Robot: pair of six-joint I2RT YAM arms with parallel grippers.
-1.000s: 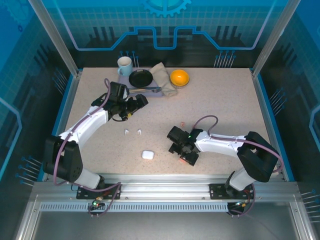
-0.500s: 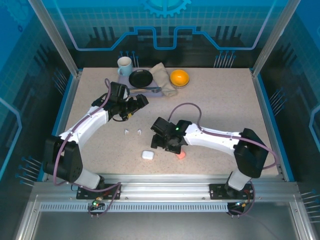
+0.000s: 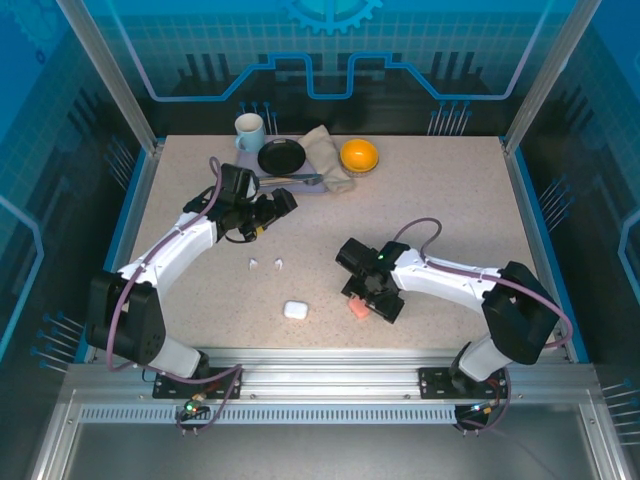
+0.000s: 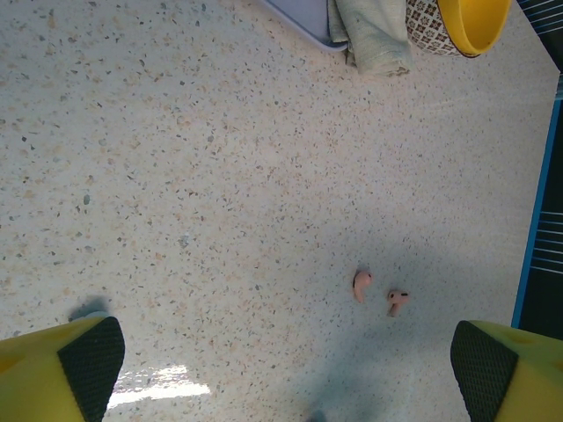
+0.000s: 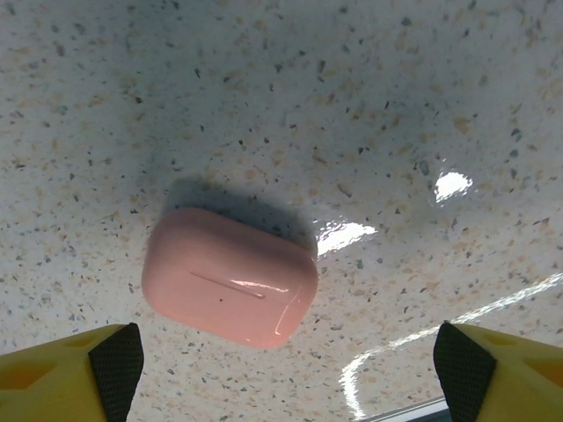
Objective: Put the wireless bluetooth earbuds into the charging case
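My right gripper hangs spread over the shut pink case, flat on the bench and off-centre — I should centre, then pinch its long sides gently, as the glossy shell looks slippery — pink earbuds lie loose ahead of my spread left gripper.

Four earbuds (two pink), two cases

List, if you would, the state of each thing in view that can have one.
Left fingers: open, empty.
Right fingers: open, gripping nothing.
Pink case: shut, lying on the table.
White case: shut, lying on the table.
Pink earbuds: loose on the table, outside any case.
White earbuds: loose on the table, outside any case.
Mug: upright.
Yellow bowl: upright.
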